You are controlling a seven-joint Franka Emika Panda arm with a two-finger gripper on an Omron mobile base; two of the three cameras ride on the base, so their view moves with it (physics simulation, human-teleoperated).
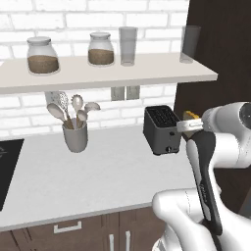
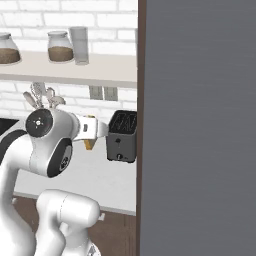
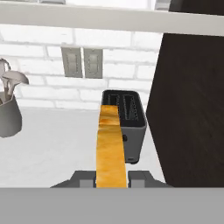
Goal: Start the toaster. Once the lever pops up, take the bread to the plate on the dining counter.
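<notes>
Between the two dark finger tips at the bottom of the hand view stands the golden-tan slice of bread (image 3: 110,146), seen edge-on as a narrow upright strip with a rough toasted surface; the gripper (image 3: 111,178) has its jaws drawn in close against both faces of the slice, holding it clear of the counter. Beyond it sits the small boxy black toaster (image 3: 127,127), its two top slots open, near the right end of the smooth pale grey wall counter (image 3: 52,140), just beside a tall dark panel (image 3: 192,100). That view also shows two grey wall plates (image 3: 82,62) on the white brick. From the left base view the toaster (image 1: 162,129) shows its little round knob low on the front face, and only a yellow corner of the bread (image 1: 192,115) peeks out past the white arm. Farther left on the counter a grey cylindrical holder (image 1: 75,135) carries several pale spoons and a whisk. On the flat white shelf (image 1: 103,73) above stand two lidded glass jars (image 1: 43,55) of brown grains and two empty clear tumblers (image 1: 128,46). The right base view shows a bit of tan bread (image 2: 89,144) under the hand, left of the toaster (image 2: 122,136).
</notes>
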